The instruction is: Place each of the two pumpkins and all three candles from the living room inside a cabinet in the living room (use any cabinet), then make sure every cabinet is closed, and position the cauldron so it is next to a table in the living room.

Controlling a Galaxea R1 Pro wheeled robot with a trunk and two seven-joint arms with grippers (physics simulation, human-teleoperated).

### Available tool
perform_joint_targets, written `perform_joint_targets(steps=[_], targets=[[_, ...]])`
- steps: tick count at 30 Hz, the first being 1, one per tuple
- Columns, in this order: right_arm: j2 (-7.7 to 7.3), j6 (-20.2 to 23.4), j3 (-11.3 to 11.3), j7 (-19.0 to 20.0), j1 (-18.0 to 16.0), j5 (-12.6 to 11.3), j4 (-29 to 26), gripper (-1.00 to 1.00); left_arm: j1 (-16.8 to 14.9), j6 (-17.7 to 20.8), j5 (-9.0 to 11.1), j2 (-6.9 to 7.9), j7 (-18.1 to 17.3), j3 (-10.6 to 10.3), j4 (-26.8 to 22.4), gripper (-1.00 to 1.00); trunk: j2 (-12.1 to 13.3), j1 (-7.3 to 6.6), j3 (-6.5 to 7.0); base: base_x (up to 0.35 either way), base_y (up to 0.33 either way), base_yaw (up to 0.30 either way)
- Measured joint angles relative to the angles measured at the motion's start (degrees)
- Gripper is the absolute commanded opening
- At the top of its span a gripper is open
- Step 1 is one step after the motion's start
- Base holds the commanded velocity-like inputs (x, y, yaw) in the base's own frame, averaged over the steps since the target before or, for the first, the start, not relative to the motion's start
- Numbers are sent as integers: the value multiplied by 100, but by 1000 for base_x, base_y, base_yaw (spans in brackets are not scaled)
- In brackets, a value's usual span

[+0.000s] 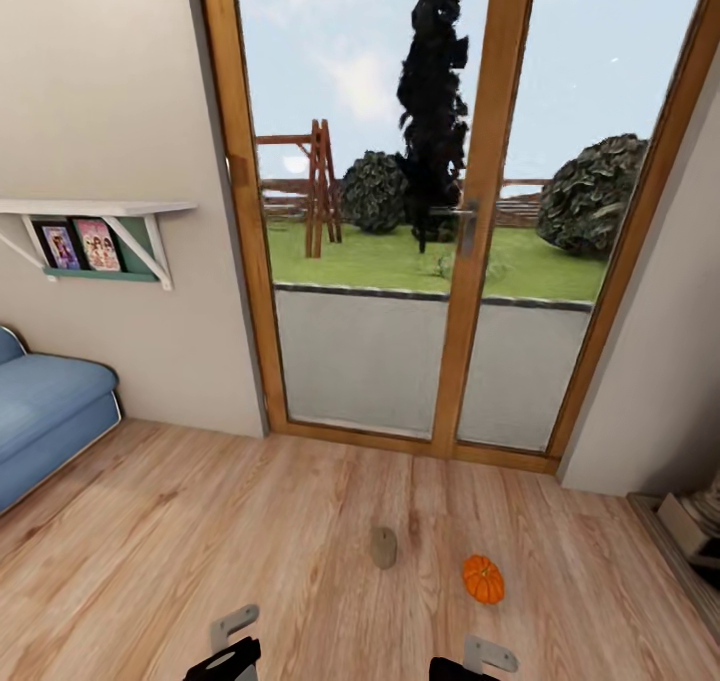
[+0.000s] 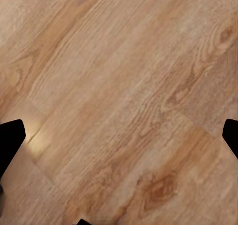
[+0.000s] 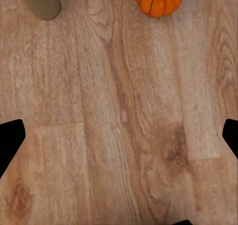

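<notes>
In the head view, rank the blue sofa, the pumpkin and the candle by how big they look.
1. blue sofa, by far the largest, though cut off by the frame edge.
2. pumpkin.
3. candle, only slightly smaller than the pumpkin; it lies slightly farther off, so that gap is unsure.

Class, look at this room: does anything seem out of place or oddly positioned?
Yes. A pumpkin and a candle sit apart on the bare wooden floor before the glass door, where such ornaments do not belong. Nothing looks spilled or broken.

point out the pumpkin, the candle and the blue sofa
pumpkin point(image 1: 483, 579), head view, middle of its ribbed orange body
candle point(image 1: 384, 548), head view, middle of its grey-beige side
blue sofa point(image 1: 45, 411), head view, top of the seat cushion
</notes>
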Motion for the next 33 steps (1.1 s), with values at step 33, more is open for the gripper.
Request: perform_joint_targets(steps=[33], targets=[[0, 0, 0, 1, -2, 0, 0, 100, 1, -1, 0, 0, 1, 0, 4, 100, 0, 0, 0, 157, 99, 0]])
